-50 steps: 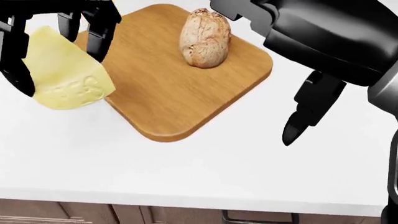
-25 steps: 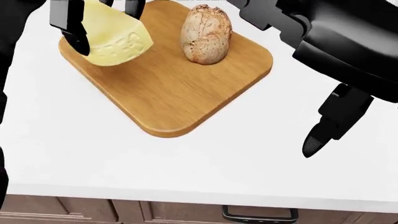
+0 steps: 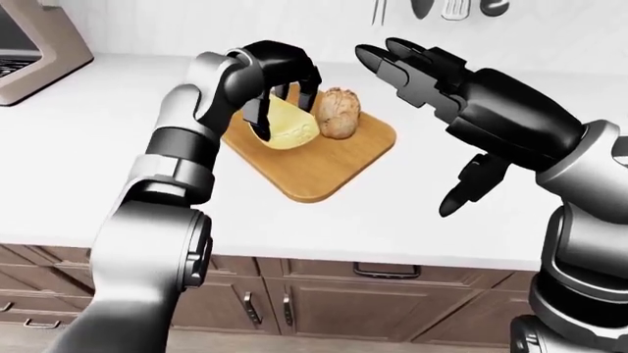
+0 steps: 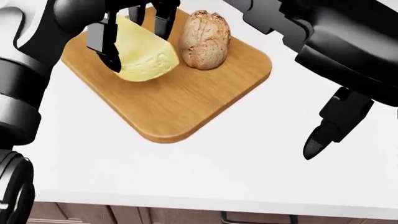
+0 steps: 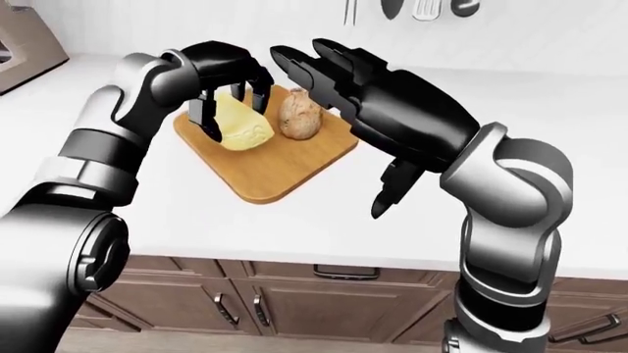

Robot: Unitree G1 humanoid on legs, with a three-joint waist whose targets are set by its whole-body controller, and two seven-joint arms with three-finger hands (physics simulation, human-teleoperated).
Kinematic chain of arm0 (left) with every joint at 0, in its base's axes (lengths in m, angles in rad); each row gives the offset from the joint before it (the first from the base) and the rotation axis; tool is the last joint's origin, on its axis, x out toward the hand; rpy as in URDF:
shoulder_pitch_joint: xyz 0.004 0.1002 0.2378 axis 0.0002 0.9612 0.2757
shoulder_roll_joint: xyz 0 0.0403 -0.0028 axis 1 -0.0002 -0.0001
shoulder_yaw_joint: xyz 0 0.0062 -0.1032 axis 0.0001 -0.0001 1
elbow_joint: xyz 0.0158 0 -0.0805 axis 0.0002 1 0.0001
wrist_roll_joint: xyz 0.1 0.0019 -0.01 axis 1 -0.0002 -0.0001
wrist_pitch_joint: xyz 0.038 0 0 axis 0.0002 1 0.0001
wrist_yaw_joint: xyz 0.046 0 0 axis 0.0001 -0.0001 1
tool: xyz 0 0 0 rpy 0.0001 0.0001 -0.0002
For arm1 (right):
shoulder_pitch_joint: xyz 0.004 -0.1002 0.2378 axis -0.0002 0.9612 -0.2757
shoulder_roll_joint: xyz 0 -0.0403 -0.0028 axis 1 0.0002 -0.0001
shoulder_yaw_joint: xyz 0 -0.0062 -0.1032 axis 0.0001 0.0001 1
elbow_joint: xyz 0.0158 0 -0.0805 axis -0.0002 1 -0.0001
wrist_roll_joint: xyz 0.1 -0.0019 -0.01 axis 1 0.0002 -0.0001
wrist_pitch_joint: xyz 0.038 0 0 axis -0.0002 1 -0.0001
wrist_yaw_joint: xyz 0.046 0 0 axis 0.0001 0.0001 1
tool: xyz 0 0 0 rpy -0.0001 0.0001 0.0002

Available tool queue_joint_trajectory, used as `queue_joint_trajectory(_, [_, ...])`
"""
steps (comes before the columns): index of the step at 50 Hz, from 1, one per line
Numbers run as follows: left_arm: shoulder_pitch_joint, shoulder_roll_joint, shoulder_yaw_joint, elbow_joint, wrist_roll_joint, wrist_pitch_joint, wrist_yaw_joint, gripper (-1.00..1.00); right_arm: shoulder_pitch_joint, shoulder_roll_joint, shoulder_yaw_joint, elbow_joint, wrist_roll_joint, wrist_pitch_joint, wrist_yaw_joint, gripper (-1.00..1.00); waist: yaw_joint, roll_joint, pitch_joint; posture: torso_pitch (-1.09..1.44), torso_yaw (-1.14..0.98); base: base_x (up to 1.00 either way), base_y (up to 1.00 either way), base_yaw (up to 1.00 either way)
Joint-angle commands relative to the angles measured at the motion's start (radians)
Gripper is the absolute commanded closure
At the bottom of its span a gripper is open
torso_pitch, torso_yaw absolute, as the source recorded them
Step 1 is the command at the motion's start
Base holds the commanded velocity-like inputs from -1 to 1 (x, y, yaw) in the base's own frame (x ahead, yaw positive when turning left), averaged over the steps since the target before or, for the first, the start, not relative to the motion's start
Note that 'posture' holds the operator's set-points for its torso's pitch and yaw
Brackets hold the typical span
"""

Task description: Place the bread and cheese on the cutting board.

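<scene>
A wooden cutting board point(image 4: 186, 102) lies on the white counter point(image 4: 186, 168). A brown bread roll point(image 4: 204, 39) stands on the board's upper part. My left hand point(image 4: 140, 49) is shut on a pale yellow cheese wedge point(image 4: 148, 64), held tilted over the board just left of the bread. Black fingers point(image 4: 104, 39) grip the wedge on both sides. I cannot tell whether the cheese touches the wood. My right hand point(image 3: 410, 134) hovers open to the right of the board, fingers spread, holding nothing.
In the left-eye view a brown appliance point(image 3: 34, 44) stands at the counter's top left. Utensils point(image 3: 442, 7) hang on the wall at the top. Wooden cabinet doors point(image 3: 324, 309) with handles run below the counter edge.
My left hand has carried the cheese from over the counter left of the board up and rightward, and it is now over the board beside the bread. The right hand drifted slightly right.
</scene>
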Motion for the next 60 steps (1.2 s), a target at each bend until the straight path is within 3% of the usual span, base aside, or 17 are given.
queue_joint_trajectory(1, [-0.04, 0.016, 0.016, -0.046, -0.01, 0.0, 0.018, 0.68, -0.024, -0.009, -0.016, -0.017, 0.003, -0.004, -0.02, -1.0, 0.001, -0.001, -0.032, 0.0, 0.0, 0.0, 0.0, 0.0])
queue_joint_trajectory(12, [-0.024, 0.016, 0.021, -0.052, -0.001, -0.005, 0.017, 0.59, -0.025, -0.004, -0.013, -0.017, 0.001, -0.002, -0.022, -1.0, -0.003, 0.003, -0.033, 0.0, 0.0, 0.0, 0.0, 0.0])
queue_joint_trajectory(21, [0.017, 0.015, 0.015, -0.069, 0.009, -0.011, 0.003, 0.33, -0.028, -0.002, -0.01, -0.012, 0.0, -0.004, -0.021, -1.0, -0.004, 0.005, -0.033, 0.0, 0.0, 0.0, 0.0, 0.0])
queue_joint_trajectory(28, [0.04, 0.011, 0.015, -0.087, 0.015, -0.009, -0.022, -0.04, -0.023, -0.001, -0.011, -0.013, 0.0, -0.006, -0.022, -1.0, -0.003, 0.007, -0.034, 0.0, 0.0, 0.0, 0.0, 0.0])
queue_joint_trajectory(30, [0.04, 0.01, 0.015, -0.085, 0.017, -0.009, -0.02, -0.52, -0.021, 0.0, -0.012, -0.013, 0.0, -0.007, -0.023, -1.0, -0.003, 0.007, -0.034, 0.0, 0.0, 0.0, 0.0, 0.0])
queue_joint_trajectory(32, [0.041, 0.009, 0.014, -0.084, 0.019, -0.009, -0.018, -0.66, -0.019, 0.0, -0.012, -0.013, 0.0, -0.009, -0.024, -1.0, -0.003, 0.007, -0.035, 0.0, 0.0, 0.0, 0.0, 0.0])
queue_joint_trajectory(34, [0.043, 0.008, 0.014, -0.085, 0.02, -0.008, -0.016, -1.0, -0.018, 0.0, -0.013, -0.014, 0.0, -0.008, -0.024, -1.0, -0.003, 0.007, -0.036, 0.0, 0.0, 0.0, 0.0, 0.0])
queue_joint_trajectory(42, [0.029, 0.014, 0.022, -0.08, 0.014, -0.004, -0.013, -1.0, -0.014, 0.001, -0.013, -0.016, 0.0, -0.007, -0.026, -1.0, -0.001, 0.004, -0.037, 0.0, 0.0, 0.0, 0.0, 0.0])
queue_joint_trajectory(48, [-0.024, 0.062, 0.088, -0.105, -0.105, 0.052, -0.048, -1.0, -0.007, 0.001, -0.026, -0.003, 0.004, -0.006, -0.044, -1.0, 0.0, 0.002, -0.038, 0.0, 0.0, 0.0, 0.0, 0.0])
queue_joint_trajectory(51, [0.044, 0.079, 0.116, -0.244, -0.198, 0.094, -0.108, -1.0, -0.025, -0.001, -0.036, -0.006, 0.014, 0.033, -0.06, -1.0, 0.0, 0.004, -0.035, 0.0, 0.0, 0.0, 0.0, 0.0])
queue_joint_trajectory(55, [0.256, 0.069, 0.164, -0.727, -0.366, 0.283, -0.301, -1.0, -0.049, -0.008, -0.037, -0.028, 0.028, 0.116, -0.078, -1.0, 0.0, 0.011, -0.033, 0.0, 0.0, 0.0, 0.0, 0.0])
queue_joint_trajectory(60, [0.439, 0.034, 0.166, -1.123, -0.463, 0.49, -0.348, -1.0, -0.05, 0.006, -0.029, -0.122, 0.039, 0.261, -0.096, -1.0, 0.003, 0.01, -0.028, 0.0, 0.0, 0.0, 0.0, 0.0])
